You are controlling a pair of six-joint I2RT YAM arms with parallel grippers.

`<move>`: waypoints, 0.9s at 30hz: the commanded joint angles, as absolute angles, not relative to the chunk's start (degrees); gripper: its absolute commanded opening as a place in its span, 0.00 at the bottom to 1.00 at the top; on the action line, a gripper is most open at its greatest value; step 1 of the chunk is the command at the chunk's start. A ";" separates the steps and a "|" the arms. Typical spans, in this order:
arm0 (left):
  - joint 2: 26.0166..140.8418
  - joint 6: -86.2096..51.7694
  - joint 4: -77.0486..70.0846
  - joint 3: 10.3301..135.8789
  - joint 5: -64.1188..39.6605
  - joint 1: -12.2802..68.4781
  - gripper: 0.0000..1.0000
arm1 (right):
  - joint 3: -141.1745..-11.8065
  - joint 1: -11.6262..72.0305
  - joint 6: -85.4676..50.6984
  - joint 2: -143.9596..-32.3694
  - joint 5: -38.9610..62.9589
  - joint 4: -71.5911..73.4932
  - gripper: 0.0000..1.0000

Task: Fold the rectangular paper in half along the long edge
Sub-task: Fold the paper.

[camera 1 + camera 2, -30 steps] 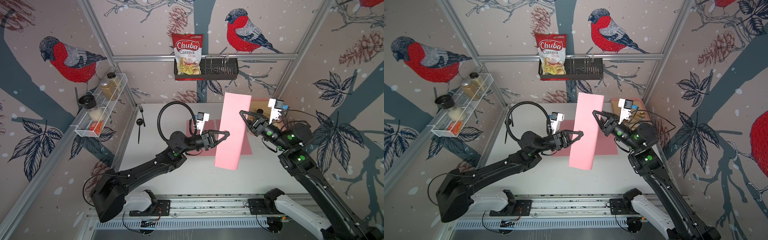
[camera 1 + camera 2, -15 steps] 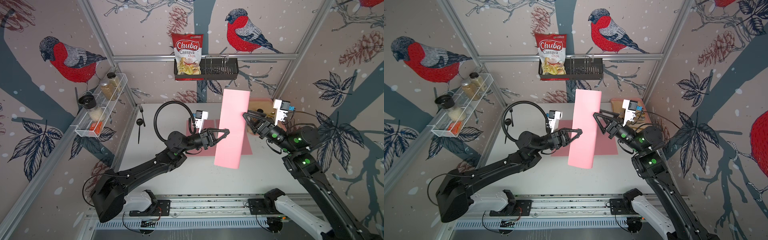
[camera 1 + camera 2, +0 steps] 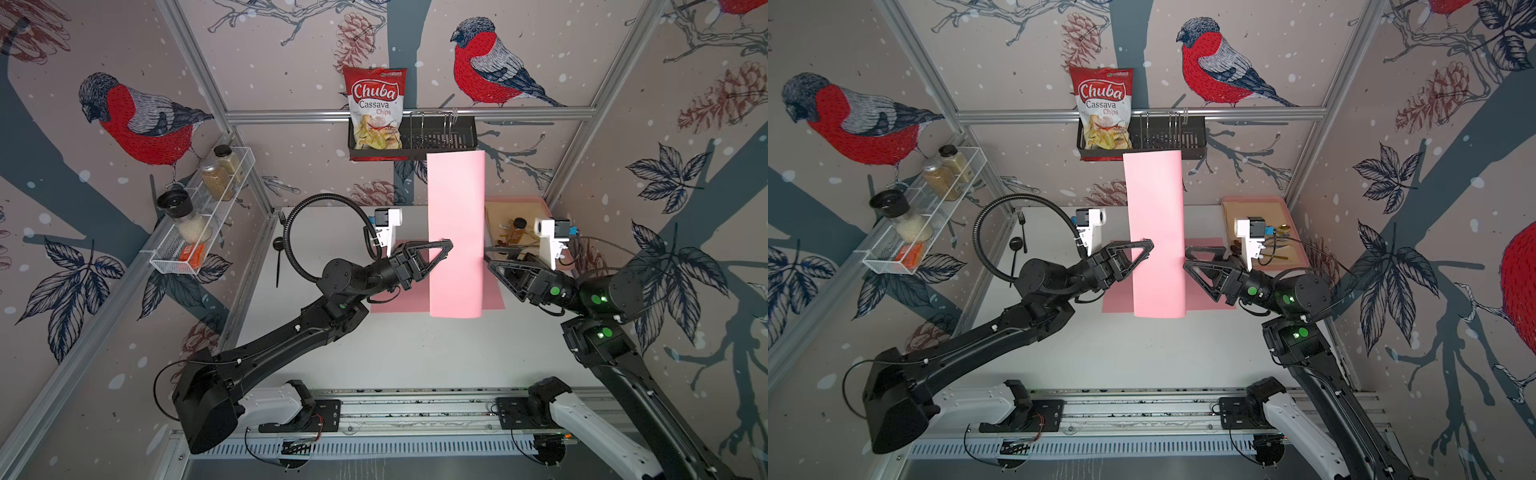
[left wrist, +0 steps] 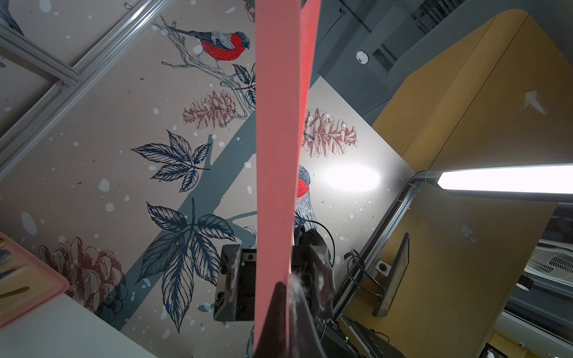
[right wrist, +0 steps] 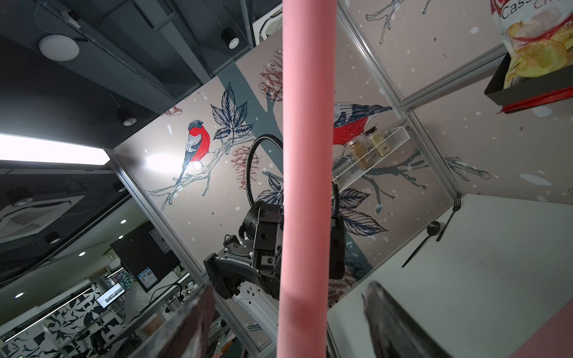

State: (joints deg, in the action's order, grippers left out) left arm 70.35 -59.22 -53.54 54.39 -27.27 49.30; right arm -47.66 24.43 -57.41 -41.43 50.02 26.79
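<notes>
Left gripper [image 3: 448, 244] pinching paper [image 3: 456, 208] edge, right gripper [image 3: 487, 256] spread alongside

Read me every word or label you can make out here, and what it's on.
"Chuba Cassava Chips": on the chip bag in the black wall rack.
Small print at the bag's top edge: too small to read.
Labels on the spice jars: too blurred to read.
</notes>
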 commanded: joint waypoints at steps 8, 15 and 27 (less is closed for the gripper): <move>69.60 -57.04 -53.07 54.93 -23.02 49.47 0.00 | -44.13 32.09 -60.81 -40.63 50.16 35.41 0.77; 69.89 -56.96 -53.53 55.86 -23.34 49.49 0.00 | -42.67 34.12 -58.78 -40.44 47.71 33.56 0.72; 69.82 -57.24 -53.69 55.58 -23.73 49.68 0.02 | -42.93 34.35 -55.40 -41.40 44.76 29.37 0.45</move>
State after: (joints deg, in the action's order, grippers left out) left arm 69.89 -57.98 -51.96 55.33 -23.79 49.56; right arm -42.63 34.33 -56.99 -41.25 46.09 29.65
